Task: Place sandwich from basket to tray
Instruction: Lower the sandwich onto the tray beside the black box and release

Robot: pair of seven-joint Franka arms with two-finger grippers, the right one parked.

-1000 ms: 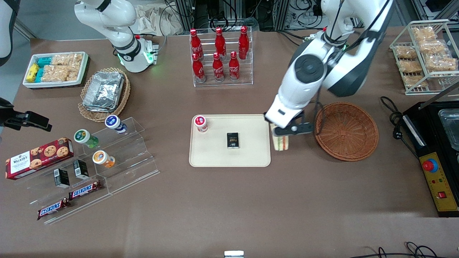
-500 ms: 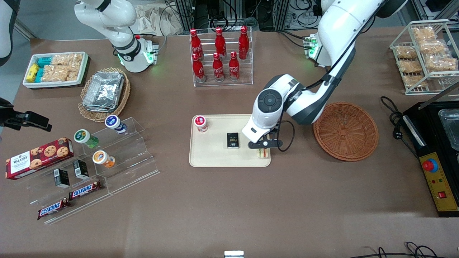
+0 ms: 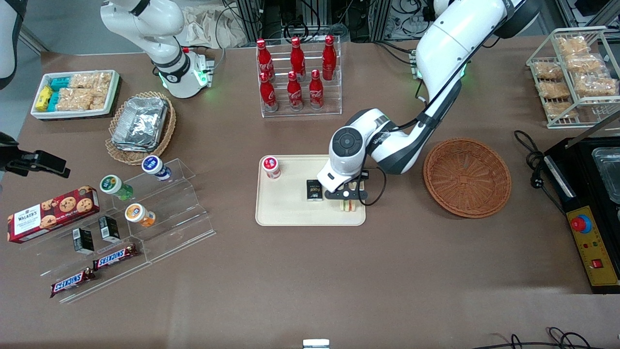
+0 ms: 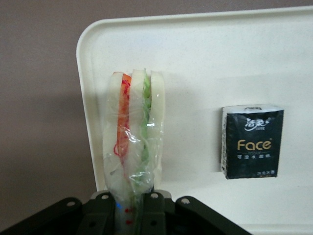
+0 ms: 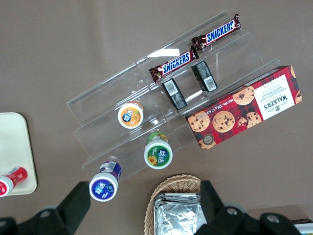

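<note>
The sandwich (image 3: 348,206) (image 4: 134,132) is a plastic-wrapped wedge with orange and green layers showing. My left gripper (image 3: 346,196) (image 4: 129,211) is shut on it, one dark finger on each bread face. It hangs low over the cream tray (image 3: 290,213) (image 4: 195,58), at the tray's corner nearest the front camera on the basket's side. Whether it touches the tray floor I cannot tell. The reddish-brown wicker basket (image 3: 467,177) sits beside the tray toward the working arm's end, with nothing in it.
On the tray lie a black "Face" packet (image 3: 314,190) (image 4: 252,142), close beside the sandwich, and a small red-capped bottle (image 3: 271,167). A rack of cola bottles (image 3: 298,77) stands farther from the front camera. Acrylic steps with snacks (image 3: 145,218) lie toward the parked arm's end.
The gripper carried the sandwich from the gap between basket and tray to over the tray's corner, and came lower. The arm's elbow swung down with it.
</note>
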